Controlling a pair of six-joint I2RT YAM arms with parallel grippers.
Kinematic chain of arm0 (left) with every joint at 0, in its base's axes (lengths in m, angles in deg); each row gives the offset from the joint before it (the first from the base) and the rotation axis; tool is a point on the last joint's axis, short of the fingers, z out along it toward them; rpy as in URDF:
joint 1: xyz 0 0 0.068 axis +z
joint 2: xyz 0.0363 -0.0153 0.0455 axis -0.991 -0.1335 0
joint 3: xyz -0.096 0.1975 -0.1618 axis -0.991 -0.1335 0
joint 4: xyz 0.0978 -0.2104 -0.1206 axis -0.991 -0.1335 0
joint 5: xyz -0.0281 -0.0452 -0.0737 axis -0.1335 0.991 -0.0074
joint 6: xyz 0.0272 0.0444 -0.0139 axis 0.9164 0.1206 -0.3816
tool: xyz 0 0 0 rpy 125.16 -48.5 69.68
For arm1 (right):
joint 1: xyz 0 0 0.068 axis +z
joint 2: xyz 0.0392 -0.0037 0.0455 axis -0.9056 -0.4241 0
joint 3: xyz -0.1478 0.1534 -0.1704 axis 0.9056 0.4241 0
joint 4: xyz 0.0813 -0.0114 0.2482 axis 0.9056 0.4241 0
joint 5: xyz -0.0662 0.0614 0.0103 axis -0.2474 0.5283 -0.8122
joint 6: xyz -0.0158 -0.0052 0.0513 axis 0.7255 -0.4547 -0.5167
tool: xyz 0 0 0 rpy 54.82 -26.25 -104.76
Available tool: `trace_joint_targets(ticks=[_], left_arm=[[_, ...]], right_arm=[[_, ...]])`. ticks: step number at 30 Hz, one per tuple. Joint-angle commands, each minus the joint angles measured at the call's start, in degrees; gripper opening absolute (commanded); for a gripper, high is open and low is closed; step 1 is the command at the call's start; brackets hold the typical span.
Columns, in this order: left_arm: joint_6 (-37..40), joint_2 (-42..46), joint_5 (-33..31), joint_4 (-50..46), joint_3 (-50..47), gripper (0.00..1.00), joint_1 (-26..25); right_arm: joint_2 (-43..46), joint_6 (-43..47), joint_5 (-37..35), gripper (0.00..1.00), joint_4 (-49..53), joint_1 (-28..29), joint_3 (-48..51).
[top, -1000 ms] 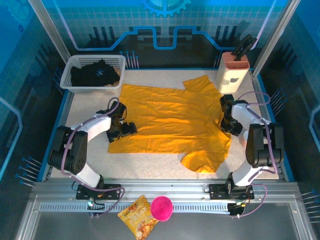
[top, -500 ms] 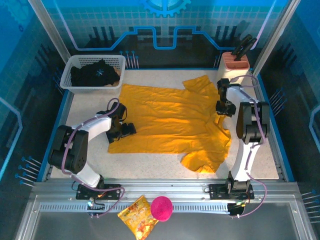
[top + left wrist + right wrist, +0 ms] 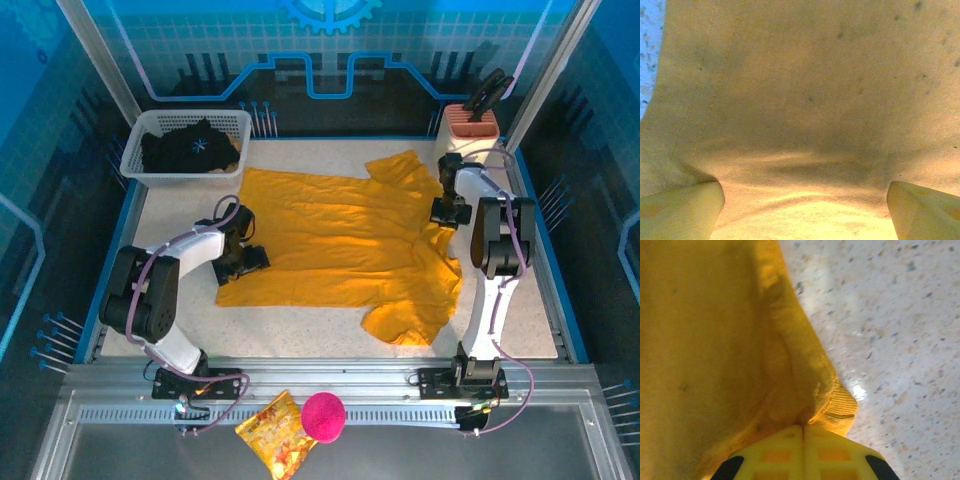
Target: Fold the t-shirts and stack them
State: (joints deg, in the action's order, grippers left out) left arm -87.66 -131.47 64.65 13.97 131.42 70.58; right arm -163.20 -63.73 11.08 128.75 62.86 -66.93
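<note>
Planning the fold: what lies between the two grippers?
The mustard-orange t-shirt, spread flat, spans from left gripper to right gripper, in the top external view.

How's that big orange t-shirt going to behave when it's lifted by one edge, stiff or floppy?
Probably floppy: the orange t-shirt lies flat with soft wrinkles and bunches where the right fingers pinch its edge. It will likely drape and drag across the table rather than hold shape. It looks thin, so probably light.
</note>
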Motion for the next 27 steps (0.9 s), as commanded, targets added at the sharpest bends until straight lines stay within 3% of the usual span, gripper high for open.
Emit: trace_joint_targets(ticks=[1,10,16,21,27], left_arm=[[0.3,-2.5,-1.9,-0.9,-0.4,0.87,0.7],[0.3,-2.6,-1.7,-1.7,-0.3,0.87,0.8],[0.2,-2.5,-1.8,-2.0,-0.3,0.87,0.8],[0.9,-0.1,-0.5,-2.4,-0.2,0.88,0.8],[2.2,7.4,0.9,-6.0,2.3,0.90,0.4]], right_arm=[[-2.7,2.4,0.1,0.00,0.7,-2.7,-1.7],[-5.1,14.0,-6.0,0.00,-2.2,-4.4,-10.8],[-6.0,17.6,-4.1,0.00,-5.2,-4.5,-12.6],[2.3,12.7,-4.2,0.00,-4.0,-4.3,-6.3],[19.0,8.6,-1.8,0.18,-3.5,-1.2,9.4]])
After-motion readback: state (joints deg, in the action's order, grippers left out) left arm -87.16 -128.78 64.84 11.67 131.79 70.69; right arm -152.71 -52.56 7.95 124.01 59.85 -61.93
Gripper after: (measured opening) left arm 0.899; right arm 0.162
